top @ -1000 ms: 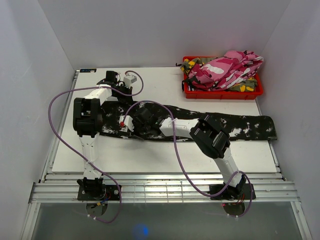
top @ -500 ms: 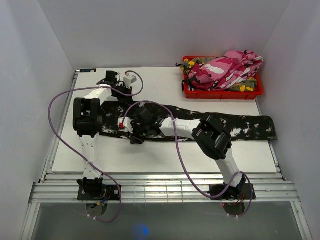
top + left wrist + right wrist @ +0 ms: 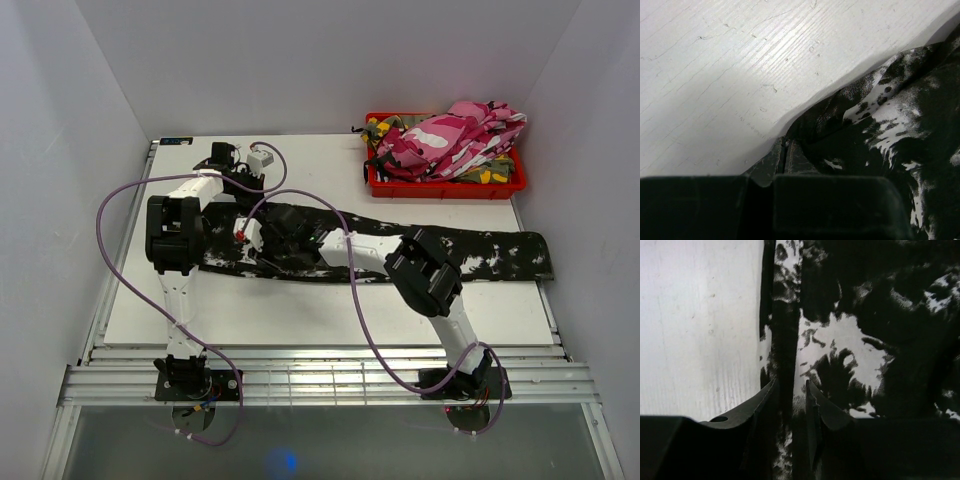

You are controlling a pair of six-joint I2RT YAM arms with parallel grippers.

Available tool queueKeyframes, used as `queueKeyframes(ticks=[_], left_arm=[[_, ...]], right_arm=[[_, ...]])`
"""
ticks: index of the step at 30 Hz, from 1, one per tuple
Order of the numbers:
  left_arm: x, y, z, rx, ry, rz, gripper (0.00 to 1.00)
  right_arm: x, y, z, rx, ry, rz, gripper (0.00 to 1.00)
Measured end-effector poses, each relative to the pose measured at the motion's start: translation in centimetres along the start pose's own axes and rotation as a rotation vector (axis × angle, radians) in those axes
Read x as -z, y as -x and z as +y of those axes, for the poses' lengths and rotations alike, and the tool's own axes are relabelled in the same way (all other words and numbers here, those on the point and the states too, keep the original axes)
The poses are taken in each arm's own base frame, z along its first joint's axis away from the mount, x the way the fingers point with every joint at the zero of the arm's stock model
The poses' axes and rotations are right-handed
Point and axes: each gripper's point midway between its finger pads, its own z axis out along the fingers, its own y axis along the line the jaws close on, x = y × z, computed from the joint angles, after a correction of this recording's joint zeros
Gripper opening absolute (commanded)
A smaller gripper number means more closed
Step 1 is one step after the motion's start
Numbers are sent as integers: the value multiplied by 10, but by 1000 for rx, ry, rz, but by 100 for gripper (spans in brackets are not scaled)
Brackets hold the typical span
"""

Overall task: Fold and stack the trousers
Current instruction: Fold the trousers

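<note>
White table (image 3: 300, 310) inside a white-walled booth, draped side to side with black trousers (image 3: 480, 255). Right gripper (image 3: 790, 388), clamped a second ago at the near hem, now shifted toward the far edge and parted astride a ridge of cloth, apparently a regrasp ahead of the first fold. Left gripper (image 3: 785, 151) pinched tight on the cloth's far edge, in from the left corner. Hidden under both arms: the waist end. Heaped in a red bin (image 3: 445, 187): pink and green pairs (image 3: 450, 135), count unclear.
</note>
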Motion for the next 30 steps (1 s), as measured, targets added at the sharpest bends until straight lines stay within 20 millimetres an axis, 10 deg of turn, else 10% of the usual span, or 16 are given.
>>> queueKeyframes(ticks=[12, 21, 30], left_arm=[[0, 0, 0, -4, 0, -1, 0], [0, 0, 0, -5, 1, -1, 0], [0, 0, 1, -5, 1, -1, 0]], right_arm=[[-16, -12, 0, -9, 16, 22, 46], [-19, -17, 7, 19, 52, 32, 8], [-20, -19, 10, 23, 67, 32, 8]])
